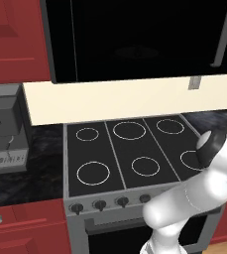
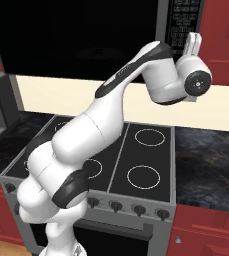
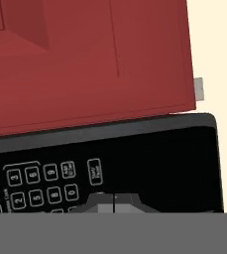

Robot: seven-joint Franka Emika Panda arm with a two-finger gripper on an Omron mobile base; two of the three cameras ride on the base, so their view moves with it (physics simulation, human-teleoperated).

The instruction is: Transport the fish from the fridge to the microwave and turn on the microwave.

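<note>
Gripper shut at microwave panel, fingertips half hidden

Grey stove with black top, white ring burners, row of dark knobs along front. Dark marbled table on both sides of stove. Cream wall behind stove. Red cabinets above and below table. Grey coffee machine left of stove. Wood floor at stove's lower right.
</note>
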